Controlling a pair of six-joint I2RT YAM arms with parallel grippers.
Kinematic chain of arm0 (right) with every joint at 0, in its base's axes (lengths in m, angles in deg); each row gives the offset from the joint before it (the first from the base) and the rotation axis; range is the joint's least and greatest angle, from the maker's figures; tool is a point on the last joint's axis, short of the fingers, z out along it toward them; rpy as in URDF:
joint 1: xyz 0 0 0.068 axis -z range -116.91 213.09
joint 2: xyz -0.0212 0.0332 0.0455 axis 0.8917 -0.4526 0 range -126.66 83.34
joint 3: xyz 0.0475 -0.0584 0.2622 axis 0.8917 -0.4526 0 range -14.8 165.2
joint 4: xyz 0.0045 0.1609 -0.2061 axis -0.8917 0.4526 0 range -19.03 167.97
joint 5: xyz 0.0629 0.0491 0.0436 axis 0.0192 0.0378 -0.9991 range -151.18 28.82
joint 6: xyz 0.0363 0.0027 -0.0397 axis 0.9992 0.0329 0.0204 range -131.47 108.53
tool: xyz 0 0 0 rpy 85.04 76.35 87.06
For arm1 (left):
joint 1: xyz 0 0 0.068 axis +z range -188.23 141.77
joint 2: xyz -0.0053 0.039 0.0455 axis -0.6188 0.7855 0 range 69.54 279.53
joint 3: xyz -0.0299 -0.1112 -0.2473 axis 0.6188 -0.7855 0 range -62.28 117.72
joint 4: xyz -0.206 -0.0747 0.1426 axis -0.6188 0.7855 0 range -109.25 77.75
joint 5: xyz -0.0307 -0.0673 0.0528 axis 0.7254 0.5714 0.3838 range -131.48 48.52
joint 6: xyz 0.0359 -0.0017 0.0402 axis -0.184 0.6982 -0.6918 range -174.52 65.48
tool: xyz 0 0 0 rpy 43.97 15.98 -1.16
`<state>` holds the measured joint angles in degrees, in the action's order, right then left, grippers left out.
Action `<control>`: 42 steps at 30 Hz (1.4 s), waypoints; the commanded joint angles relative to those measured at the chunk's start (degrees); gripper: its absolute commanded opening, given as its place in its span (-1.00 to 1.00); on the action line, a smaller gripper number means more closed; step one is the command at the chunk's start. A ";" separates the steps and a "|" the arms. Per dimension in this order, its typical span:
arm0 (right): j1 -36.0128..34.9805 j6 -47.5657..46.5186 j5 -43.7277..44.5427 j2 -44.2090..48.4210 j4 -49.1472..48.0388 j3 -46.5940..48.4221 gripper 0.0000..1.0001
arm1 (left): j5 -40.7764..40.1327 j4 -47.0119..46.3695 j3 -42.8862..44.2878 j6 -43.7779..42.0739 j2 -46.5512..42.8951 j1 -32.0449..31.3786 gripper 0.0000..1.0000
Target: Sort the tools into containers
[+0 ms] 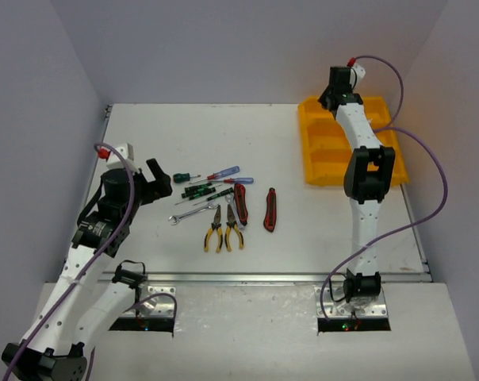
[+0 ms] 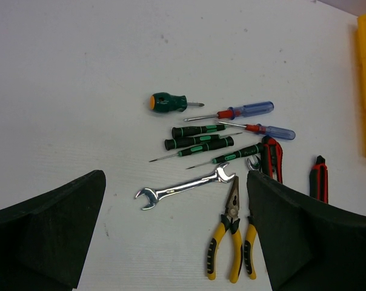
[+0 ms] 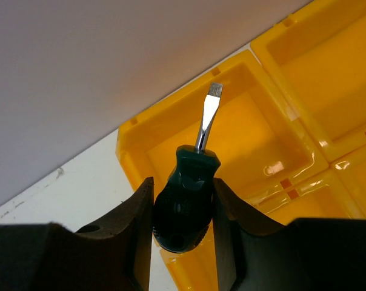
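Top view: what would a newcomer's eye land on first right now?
The bright yellow tray at the far right of the table, where the right gripper is shut on a stubby green screwdriver over a corner compartment. Next, the cluster of tools mid-table, just right of the open left gripper.

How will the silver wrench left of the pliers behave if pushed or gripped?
The silver wrench looks flat, so it would probably slide or spin, not roll. Its shiny metal suggests it is stiff and perhaps slippery. Lying low on the table, it may be awkward to pinch.
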<state>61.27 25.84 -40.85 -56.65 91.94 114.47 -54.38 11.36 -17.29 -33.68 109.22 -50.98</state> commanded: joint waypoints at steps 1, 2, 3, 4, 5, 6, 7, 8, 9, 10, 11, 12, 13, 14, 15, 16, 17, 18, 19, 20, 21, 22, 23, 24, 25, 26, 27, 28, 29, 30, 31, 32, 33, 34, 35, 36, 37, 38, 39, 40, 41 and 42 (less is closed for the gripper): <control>0.15 -0.21 -0.14 -0.98 -3.93 2.12 0.15 | -0.28 -2.75 0.19 -0.89 0.48 -0.61 1.00; 0.15 -0.22 -0.61 -0.99 -4.17 2.12 0.33 | -0.28 -2.75 0.34 -0.89 0.64 -0.61 1.00; 0.15 -0.72 -1.08 -0.99 -3.83 3.14 0.56 | -0.28 -2.60 0.29 -0.89 0.87 -0.61 1.00; 0.15 -1.02 -1.18 -0.74 -3.75 3.48 0.77 | -0.28 -2.57 0.27 -0.89 1.10 -0.61 1.00; 0.09 -1.33 -1.12 -0.34 -3.81 3.47 0.92 | -0.28 -2.63 0.33 -0.89 1.24 -0.61 1.00; 0.10 -1.66 -1.24 0.38 -3.84 3.30 0.97 | -0.35 -2.59 0.39 -0.85 1.34 -0.61 1.00; 0.15 -1.97 -1.47 1.24 -3.83 3.08 0.98 | -0.46 -2.49 0.45 -0.80 1.45 -0.61 1.00; 0.06 -1.98 -2.10 2.15 -3.71 2.72 0.98 | -0.55 -2.57 0.46 -0.79 1.63 -0.61 1.00; -0.01 -1.98 -3.25 3.83 -2.80 2.18 0.98 | -0.78 -2.41 0.69 -0.56 1.94 -0.61 1.00; -0.06 -1.89 -4.19 6.14 -2.13 1.51 0.98 | -0.97 -2.36 0.79 -0.38 2.54 -0.61 1.00; -0.11 -1.80 -5.10 8.51 -1.49 0.83 0.98 | -1.15 -2.31 0.88 -0.19 3.18 -0.61 1.00; -0.48 -1.99 -6.50 9.76 -0.35 -0.31 0.98 | -1.40 -1.81 1.32 0.12 4.51 -0.61 1.00; -0.80 -2.06 -7.54 11.32 0.91 -1.20 0.98 | -1.72 -1.61 1.87 0.62 5.04 -0.61 1.00; -1.54 -2.54 -8.65 14.30 3.35 -2.75 0.98 | -2.34 -0.65 3.13 2.30 6.70 -0.61 1.00; -1.95 -3.17 -9.17 17.06 5.49 -3.58 0.98 | -2.59 0.45 4.31 4.24 8.67 -0.61 1.00; -2.86 -4.28 -9.50 19.23 6.83 -5.72 0.98 | -2.46 1.30 5.19 5.86 11.12 -0.61 1.00; -3.92 -5.51 -9.70 22.76 8.28 -8.31 0.98 | -2.65 2.01 6.71 9.20 13.29 -0.61 1.00; -5.34 -7.32 -9.89 25.63 10.53 -11.37 0.98 | -2.97 2.78 8.04 12.20 15.69 -0.61 1.00; -6.75 -8.92 -10.14 27.60 12.59 -14.36 0.98 | -3.30 3.22 8.90 14.16 17.95 -0.61 1.00; -8.20 -9.73 -10.28 30.61 14.13 -18.30 0.98 | -4.42 3.57 9.95 17.09 19.68 -0.61 1.00; -10.18 -10.37 -10.39 34.84 15.79 -24.23 0.98 | -6.39 4.31 11.34 21.31 21.56 -0.61 1.00; -11.63 -10.57 -10.55 37.85 15.54 -28.71 0.98 | -7.56 4.74 12.10 23.83 23.13 -0.61 1.00; -12.73 -10.65 -10.71 40.47 13.65 -32.96 0.98 | -9.18 5.46 13.20 27.50 25.76 -0.61 1.00; -13.98 -10.36 -10.57 43.28 13.04 -37.39 0.98 | -10.25 5.88 13.98 30.34 27.71 -0.61 1.00; -15.10 -9.99 -10.43 46.16 11.91 -41.83 0.98 | -10.47 6.01 14.47 32.63 29.22 -0.61 1.00; -16.86 -9.35 -10.68 50.35 8.70 -50.17 0.98 | -12.37 5.99 15.08 35.84 31.55 -0.61 1.00; -17.91 -8.47 -11.14 53.81 6.50 -56.35 0.98 | -14.18 5.95 15.63 38.55 33.66 -0.61 1.00; -18.19 -7.55 -11.87 56.14 5.60 -59.29 0.98 | -15.18 5.95 16.17 40.19 35.34 -0.61 1.00; -18.40 -6.74 -12.81 59.35 4.75 -61.95 0.98 | -16.08 6.28 16.82 41.66 37.99 -0.61 1.00; -18.57 -5.93 -14.02 63.10 3.89 -65.49 0.98 | -16.85 6.88 17.99 43.96 41.59 -0.61 1.00; -18.65 -5.40 -15.21 65.46 3.30 -69.02 0.98 | -17.05 7.21 19.55 46.05 44.21 -0.64 1.00; -18.66 -5.12 -16.08 66.95 3.01 -71.48 0.98 | -16.85 7.30 21.08 47.28 46.10 -0.69 1.00; -18.66 -4.54 -16.45 69.40 2.89 -72.87 0.98 | -16.63 7.50 22.96 48.41 49.57 -0.69 1.00; -18.72 -4.66 -17.58 71.18 2.27 -75.01 0.98 | -16.63 8.44 24.91 49.85 52.54 -0.69 1.00; -18.74 -4.59 -18.24 71.78 2.00 -76.48 0.98 | -16.62 9.27 25.57 50.34 54.86 -0.69 1.00; -18.80 -4.80 -18.89 72.93 2.07 -78.03 0.98 | -16.57 10.64 27.43 51.22 58.07 -0.69 1.00; -18.83 -5.01 -19.19 74.09 2.24 -79.09 0.98 | -16.49 11.72 30.02 52.69 60.76 -0.69 1.00; -18.83 -5.18 -19.20 75.15 2.54 -79.86 0.98 | -15.97 11.95 31.72 53.42 62.73 -0.69 1.00; -18.83 -5.39 -19.20 76.39 2.91 -80.72 0.98 | -15.17 11.84 32.91 53.60 64.73 -0.69 0.99; -18.79 -5.55 -19.49 77.18 2.96 -81.20 0.98 | -15.06 11.62 33.74 53.94 66.36 -0.69 0.97; -18.76 -5.71 -19.80 77.96 3.01 -81.66 0.98 | -14.98 11.39 34.56 54.28 67.99 -0.69 0.94; -18.78 -5.72 -20.54 78.56 2.93 -82.05 0.98 | -15.05 11.32 35.26 54.54 69.56 -0.69 0.90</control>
<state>42.60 20.06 -58.97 18.44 98.26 33.77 -69.14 21.62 13.39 16.12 174.64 -51.07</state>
